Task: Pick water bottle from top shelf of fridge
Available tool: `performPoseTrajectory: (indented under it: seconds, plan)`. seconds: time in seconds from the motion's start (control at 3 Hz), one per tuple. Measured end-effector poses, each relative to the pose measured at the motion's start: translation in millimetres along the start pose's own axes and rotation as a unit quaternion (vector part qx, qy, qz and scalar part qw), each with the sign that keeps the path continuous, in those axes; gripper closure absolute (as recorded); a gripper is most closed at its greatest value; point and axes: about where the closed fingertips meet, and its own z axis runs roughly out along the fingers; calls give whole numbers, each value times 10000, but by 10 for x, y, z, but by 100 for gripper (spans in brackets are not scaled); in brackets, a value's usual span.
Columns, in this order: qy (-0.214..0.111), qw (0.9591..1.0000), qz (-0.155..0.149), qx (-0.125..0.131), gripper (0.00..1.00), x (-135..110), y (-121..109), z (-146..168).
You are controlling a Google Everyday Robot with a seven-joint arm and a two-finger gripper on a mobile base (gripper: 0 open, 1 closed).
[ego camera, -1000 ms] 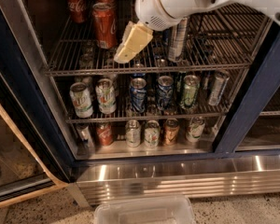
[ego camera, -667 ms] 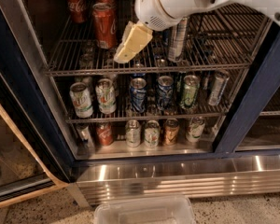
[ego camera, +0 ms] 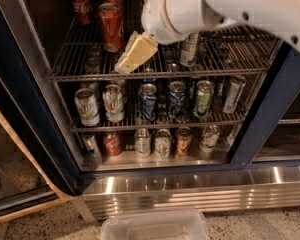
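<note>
Up top, gripper [ego camera: 135, 54] near water bottle [ego camera: 190, 49]

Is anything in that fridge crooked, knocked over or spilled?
Mostly tidy. One silver can at the right end of the middle rack appears to lean sideways, while its neighbours stand straight. Nothing looks spilled. The robot's gripper hangs at the front of the top shelf, just right of the red cola cans.

Water bottle [ego camera: 189, 50] stands upright on top shelf [ego camera: 231, 59], just right of hand [ego camera: 135, 54].
</note>
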Motion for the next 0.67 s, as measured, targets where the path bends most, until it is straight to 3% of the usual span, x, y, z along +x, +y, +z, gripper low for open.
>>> performPoseTrajectory:
  seconds: [0.33, 0.67]
  plan:
    - [-262, 9981, 498, 255, 0, 9, 140, 90]
    - [-534, 9948, 778, 392, 0, -119, 276, 179]
